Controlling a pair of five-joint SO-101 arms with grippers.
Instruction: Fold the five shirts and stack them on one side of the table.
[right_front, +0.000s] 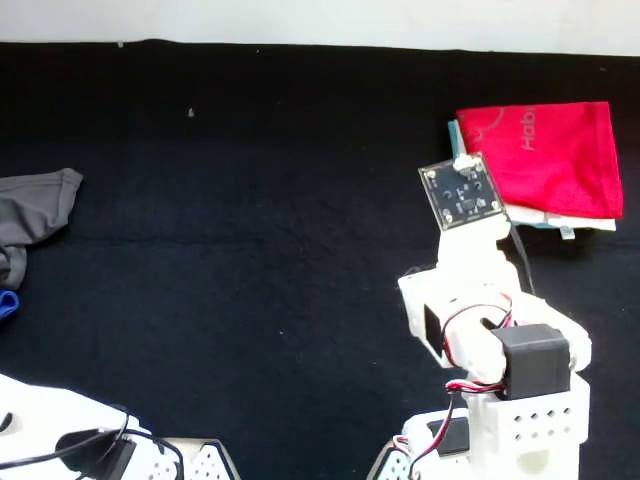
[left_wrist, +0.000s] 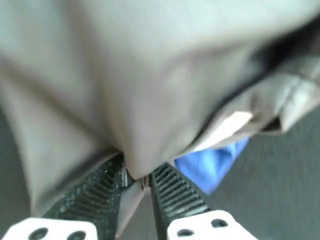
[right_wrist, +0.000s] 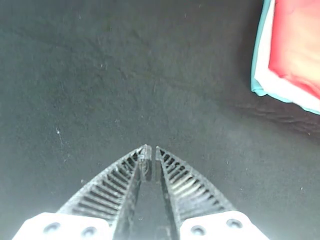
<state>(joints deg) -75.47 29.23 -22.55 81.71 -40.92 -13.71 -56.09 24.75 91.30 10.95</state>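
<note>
A grey shirt (right_front: 38, 208) lies bunched at the table's left edge, with a blue shirt (right_front: 8, 303) peeking out below it. In the left wrist view my left gripper (left_wrist: 139, 179) is shut on a fold of the grey shirt (left_wrist: 150, 90), and blue fabric (left_wrist: 212, 165) shows underneath. A stack of folded shirts sits at the back right, a red shirt (right_front: 555, 155) on top over white and teal layers. My right gripper (right_wrist: 150, 159) is shut with nothing in it, hovering over bare black cloth just left of that stack (right_wrist: 295, 55).
The table is covered by a black cloth (right_front: 260, 230). The right arm's body (right_front: 495, 350) stands at the front right and the left arm's base (right_front: 80, 435) at the front left. The wide middle of the cloth is bare.
</note>
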